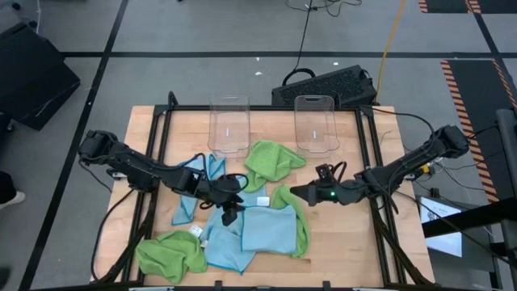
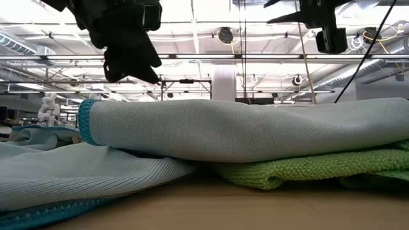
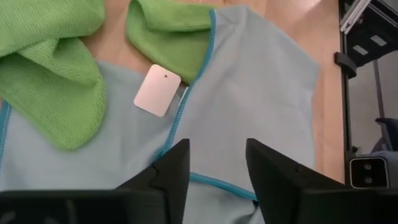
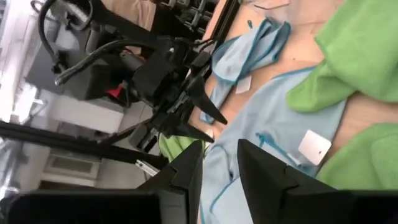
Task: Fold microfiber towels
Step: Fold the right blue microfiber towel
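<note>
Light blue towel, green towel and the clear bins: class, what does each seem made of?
Light blue towel: soft, matte, fine-woven cloth with stitched teal edging.
Green towel: thicker cloth with a nubby, looped texture, probably microfiber.
Clear bins: see-through and rigid-looking with glossy highlights, likely plastic.

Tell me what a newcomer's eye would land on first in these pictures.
The jumble of lime green and light blue microfiber towels across the front half of the wooden table, with a flat blue one on top near the middle. Next, the left gripper and right gripper hovering over the pile, jaws apart and empty. Behind them, two clear plastic bins stand at the table's far edge.
</note>
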